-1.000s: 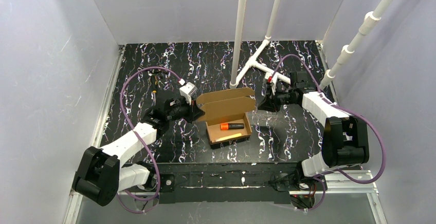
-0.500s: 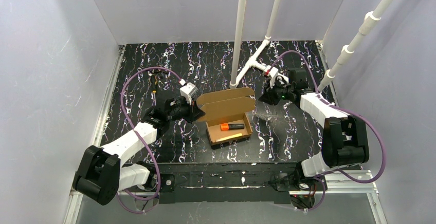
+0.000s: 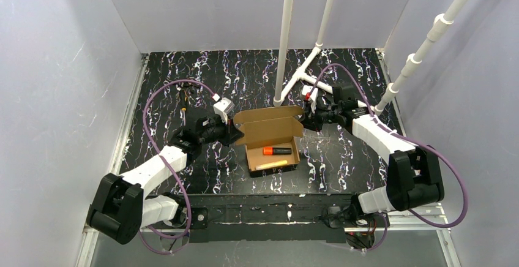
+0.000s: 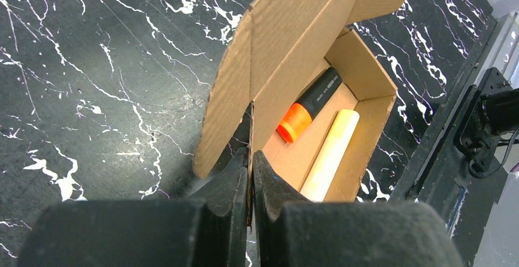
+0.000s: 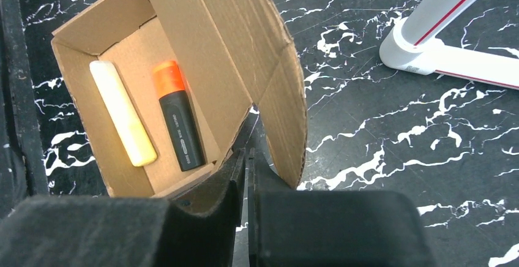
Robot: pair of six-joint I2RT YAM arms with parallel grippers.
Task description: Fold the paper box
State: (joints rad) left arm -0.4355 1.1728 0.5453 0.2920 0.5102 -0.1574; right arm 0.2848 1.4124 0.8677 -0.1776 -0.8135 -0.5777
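So the paper box is sitting around the middle of the table, between the two arms. It's already folded up into a little tray with the lid standing open at the far side. The side flaps on the lid stick out to the left and right.

Inside the tray there's a black marker with an orange cap, and a pale yellow stick lying next to it on the near side, the two roughly parallel. No idea what the yellow thing actually is.

The left tool is squeezed right down on the box's left edge, on the left side of the lid, above the tray wall. In the left wrist view there's a sliver of cardboard caught between the two black fingers.

The right tool is at the matching spot on the right side, just under the right lid flap. Its jaws are almost together, with only a thin dark slit between them. Honestly I can't tell if any cardboard is pinched in there or if it's just nosed up against the lid.

Just past the box there's a white pipe stand on the table.
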